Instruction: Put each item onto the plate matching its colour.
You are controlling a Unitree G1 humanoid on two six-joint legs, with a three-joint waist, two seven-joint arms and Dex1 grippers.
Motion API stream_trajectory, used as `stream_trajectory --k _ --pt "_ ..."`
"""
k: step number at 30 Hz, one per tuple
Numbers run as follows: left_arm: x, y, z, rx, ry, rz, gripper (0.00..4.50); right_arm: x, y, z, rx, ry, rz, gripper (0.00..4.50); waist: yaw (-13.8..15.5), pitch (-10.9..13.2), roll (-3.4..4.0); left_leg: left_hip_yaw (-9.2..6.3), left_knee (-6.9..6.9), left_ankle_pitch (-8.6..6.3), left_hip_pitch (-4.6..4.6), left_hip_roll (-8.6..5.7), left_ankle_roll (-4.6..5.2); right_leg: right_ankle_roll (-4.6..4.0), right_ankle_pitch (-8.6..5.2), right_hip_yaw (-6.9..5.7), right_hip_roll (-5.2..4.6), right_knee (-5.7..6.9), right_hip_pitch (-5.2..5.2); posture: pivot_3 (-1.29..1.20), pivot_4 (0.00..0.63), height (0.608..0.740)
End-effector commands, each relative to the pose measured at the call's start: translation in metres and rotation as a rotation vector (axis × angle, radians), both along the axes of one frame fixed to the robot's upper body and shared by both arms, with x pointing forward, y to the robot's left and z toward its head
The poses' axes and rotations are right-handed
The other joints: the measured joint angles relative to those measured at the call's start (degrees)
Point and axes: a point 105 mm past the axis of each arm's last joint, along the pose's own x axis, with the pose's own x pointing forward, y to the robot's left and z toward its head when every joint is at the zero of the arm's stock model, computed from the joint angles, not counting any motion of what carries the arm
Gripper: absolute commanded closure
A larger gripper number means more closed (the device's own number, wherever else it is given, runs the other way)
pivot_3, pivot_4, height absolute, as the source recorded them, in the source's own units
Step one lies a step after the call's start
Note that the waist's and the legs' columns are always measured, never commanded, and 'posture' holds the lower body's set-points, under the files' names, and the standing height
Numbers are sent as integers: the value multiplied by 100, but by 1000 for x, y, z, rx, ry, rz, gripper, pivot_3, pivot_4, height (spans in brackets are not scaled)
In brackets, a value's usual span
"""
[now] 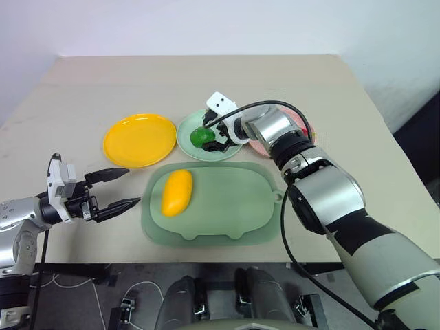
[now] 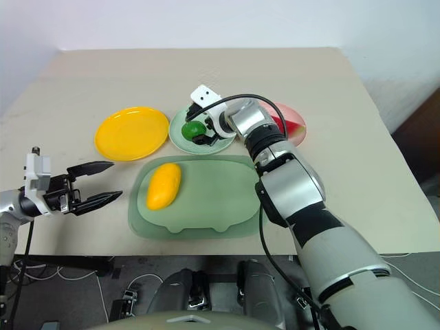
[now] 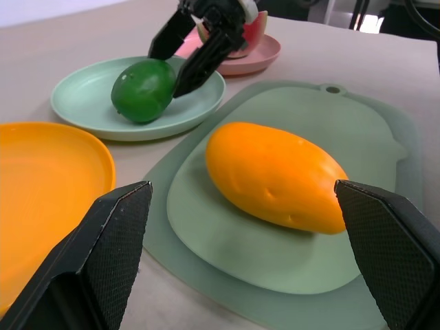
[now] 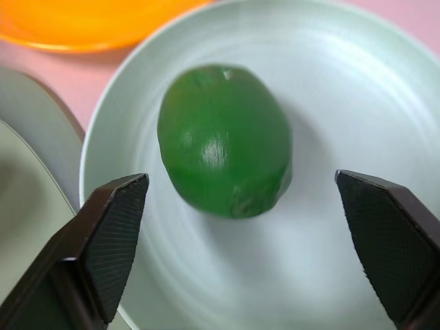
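A glossy green fruit [image 1: 201, 136] lies on the mint green plate [image 1: 185, 139]. My right gripper [image 1: 210, 133] is open around it, one finger on each side and neither pad touching it. The mango [image 1: 177, 192] lies on the pale green tray [image 1: 234, 206]. The yellow-orange plate [image 1: 139, 139] has nothing on it. The watermelon wedge [image 2: 280, 124] sits on the pink plate [image 2: 297, 128], partly hidden behind my right arm. My left gripper [image 1: 125, 187] is open and holds nothing, low over the table just left of the tray and pointing toward the mango.
The three plates stand in a row behind the tray, close together. Bare tabletop stretches beyond them to the far edge and along the right side. The table's front edge runs just below the tray.
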Motion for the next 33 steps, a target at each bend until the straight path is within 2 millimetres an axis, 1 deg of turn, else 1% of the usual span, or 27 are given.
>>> stream_trajectory --k 1,4,6,7,9,10,11,12,13,17,20,23,24,29,31,33 --pt "-2 4 14 4 -53 17 0 1 6 28 44 -79 46 30 1 0 0 0 0 0 0 0 0 0 0 0 0 0 0 0 150 696" --pt "-2 5 15 -5 -52 26 0 -5 5 46 144 -55 103 30 13 0 0 0 0 0 -1 0 0 0 0 0 0 -1 0 0 150 696" --pt "1 7 18 -30 -54 56 0 -16 3 63 225 -58 181 30 24 0 0 -1 0 0 -2 0 0 0 0 0 0 -3 1 0 150 696" --pt "3 8 20 -40 -62 72 0 -23 0 70 258 -73 231 30 30 -1 -2 -2 0 0 -2 0 0 0 0 0 0 -4 2 0 150 696" --pt "5 8 24 -60 -64 93 0 -55 -12 87 338 -129 402 30 57 -3 -5 -6 0 0 -1 0 1 1 0 0 0 -7 5 0 150 696" --pt "5 8 26 -66 -61 101 0 -82 -23 89 358 -121 525 30 99 -4 -7 -11 -1 -1 -1 0 1 2 0 -2 0 -10 9 0 150 696" --pt "5 8 27 -72 -59 108 0 -104 -32 87 352 -110 614 30 144 -4 -6 -16 -3 -2 1 -1 3 3 -1 -5 0 -16 14 0 150 696" --pt "5 8 28 -79 -55 119 0 -119 -41 82 331 -98 659 30 168 -3 -5 -17 -4 -5 1 -1 7 4 -1 -6 0 -19 15 0 150 696" --pt "5 8 29 -87 -53 132 0 -128 -48 78 312 -81 666 30 181 -3 -5 -18 -4 -5 0 -1 8 5 -1 -7 0 -19 15 0 150 696" --pt "6 5 30 -105 -29 165 0 -149 -73 71 273 -21 629 30 140 0 -2 -18 -1 -7 9 1 -5 2 0 -9 -2 -19 17 0 150 696" --pt "4 -3 28 -120 2 170 0 -157 -87 64 229 -1 605 30 169 0 -2 -24 -4 -10 27 4 -11 -2 0 -13 -2 -19 28 0 150 696" --pt "1 -20 22 -137 78 178 0 -160 -96 56 184 17 572 30 186 1 -2 -26 -5 -14 24 3 -6 -3 0 -14 -5 -23 29 0 150 696" --pt "1 -25 19 -134 99 186 0 -159 -97 55 176 16 563 30 187 1 -2 -26 -5 -10 21 3 -12 -3 0 -14 -6 -25 27 0 150 696" --pt "-2 -55 27 -202 132 188 0 -155 -98 54 168 1 536 30 200 3 -9 -26 -4 -6 15 0 -17 -3 1 -14 -9 -25 26 0 150 696" --pt "-3 -69 26 -182 184 185 0 -154 -97 54 168 -4 535 30 209 4 -9 -26 -4 -5 16 0 -18 -3 1 -15 -9 -25 27 0 150 696" --pt "1 -75 24 -135 193 242 0 -153 -96 54 169 -8 532 30 229 4 -10 -26 -4 -5 16 0 -17 -2 1 -15 -9 -25 28 0 150 696"
